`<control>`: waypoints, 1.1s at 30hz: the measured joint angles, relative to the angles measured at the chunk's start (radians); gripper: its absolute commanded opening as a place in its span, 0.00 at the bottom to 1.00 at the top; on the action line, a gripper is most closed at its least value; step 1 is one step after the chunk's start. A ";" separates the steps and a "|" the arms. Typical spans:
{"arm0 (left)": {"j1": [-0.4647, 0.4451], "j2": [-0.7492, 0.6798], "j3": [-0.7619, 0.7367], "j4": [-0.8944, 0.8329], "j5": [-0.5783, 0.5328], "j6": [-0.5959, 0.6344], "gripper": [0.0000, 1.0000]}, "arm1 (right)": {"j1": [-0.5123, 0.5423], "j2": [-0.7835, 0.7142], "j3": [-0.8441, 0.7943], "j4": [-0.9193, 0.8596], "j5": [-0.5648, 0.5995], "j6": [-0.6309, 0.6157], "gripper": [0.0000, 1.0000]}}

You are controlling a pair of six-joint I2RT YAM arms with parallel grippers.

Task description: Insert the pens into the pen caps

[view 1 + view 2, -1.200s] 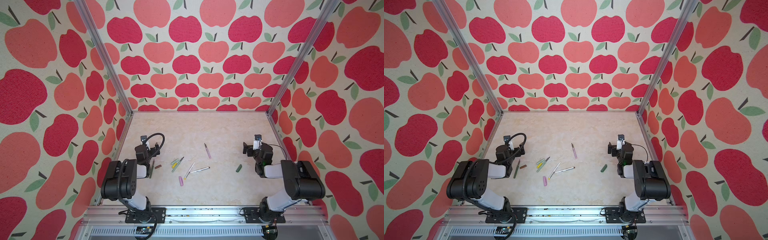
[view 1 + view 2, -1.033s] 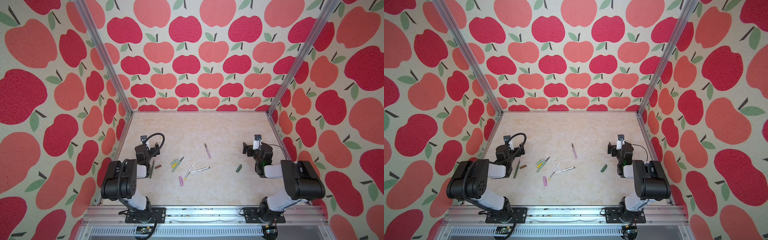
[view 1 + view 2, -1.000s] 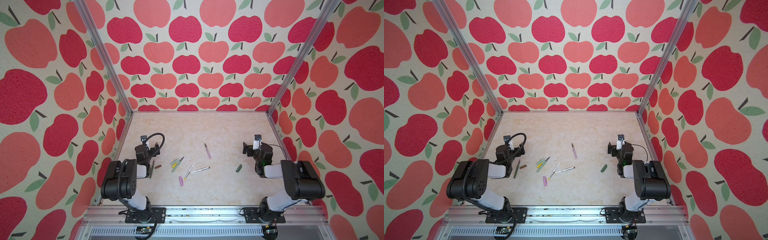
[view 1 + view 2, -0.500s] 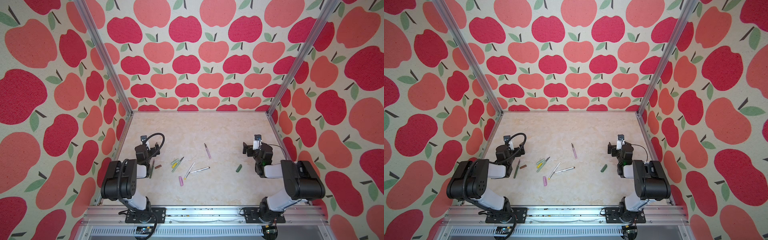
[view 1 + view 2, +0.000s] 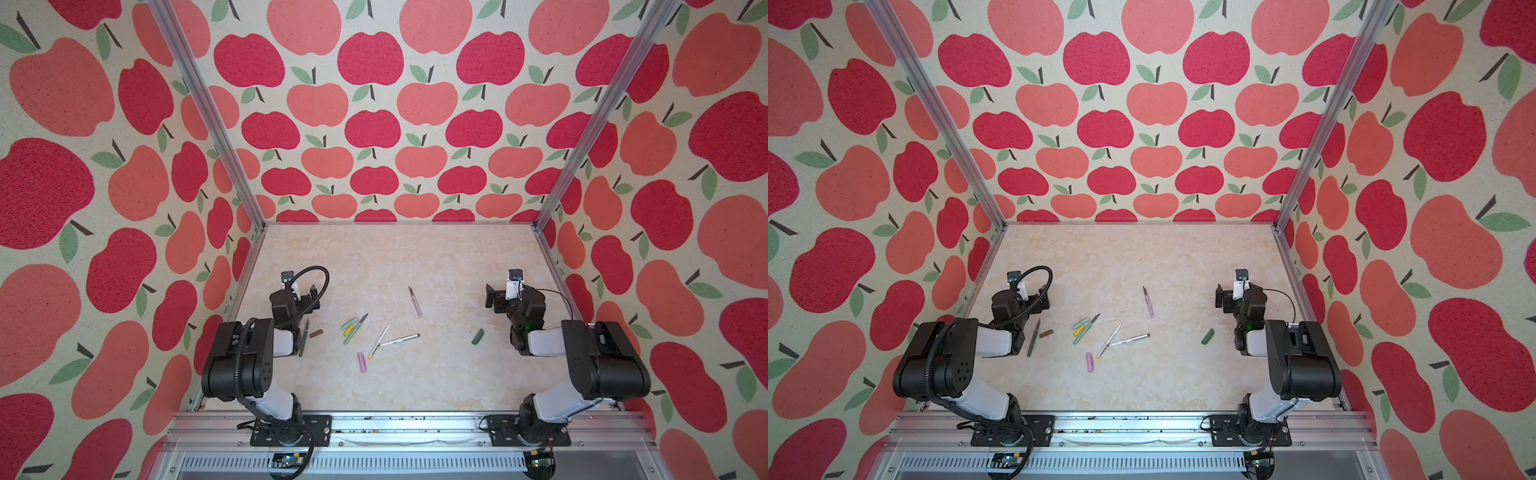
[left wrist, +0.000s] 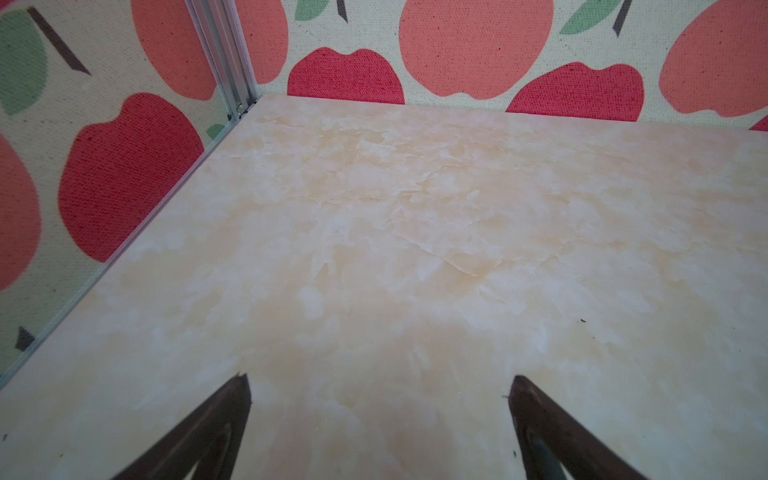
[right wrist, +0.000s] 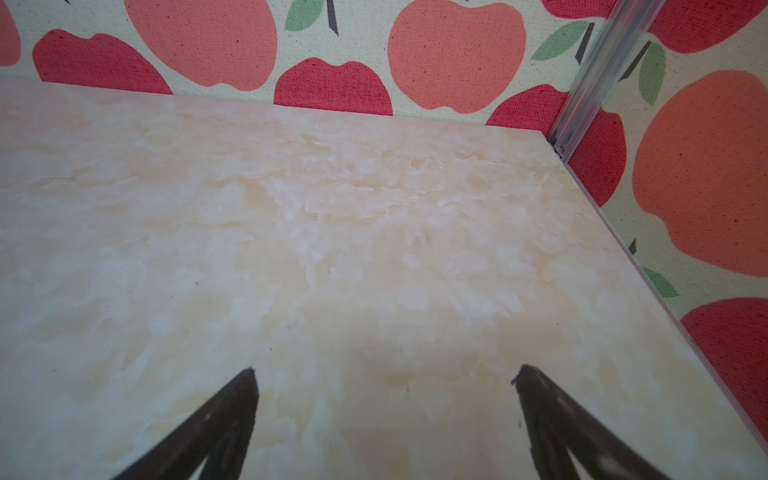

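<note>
Nothing capped: pens (image 5: 399, 340) and caps (image 5: 362, 362) lie loose, lower centre (all five pairs outstanding); left gripper (image 6: 380, 386) and right gripper (image 7: 384, 376) gape empty.

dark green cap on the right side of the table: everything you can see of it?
The short dark green plastic pen cap is a stubby tube lying flat on the pale marbled table, far end slanted slightly rightward. It sits alone, well right of the pens and other caps. Only the table touches it; no pen sticks out. Finer detail is too small to tell.
</note>
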 measured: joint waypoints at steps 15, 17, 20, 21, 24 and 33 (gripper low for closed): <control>-0.137 -0.238 0.085 -0.260 -0.248 0.037 0.99 | 0.061 -0.346 0.206 -0.435 0.100 0.124 0.99; -0.141 -0.338 0.151 -0.369 -0.244 0.017 0.99 | 0.042 -0.406 0.257 -0.505 0.099 0.253 0.99; -0.091 -0.473 0.235 -0.486 -0.170 -0.083 0.99 | -0.028 -0.475 0.206 -0.466 0.005 0.414 0.99; -0.061 -0.508 0.251 -0.514 -0.137 -0.139 0.99 | -0.049 -0.481 0.180 -0.449 -0.028 0.454 0.99; 0.063 -0.583 0.263 -0.566 0.009 -0.298 0.99 | -0.069 -0.454 0.161 -0.479 -0.130 0.528 0.99; 0.105 -0.605 0.371 -1.003 0.085 -0.484 0.92 | 0.077 -0.358 0.368 -0.741 -0.233 0.524 0.96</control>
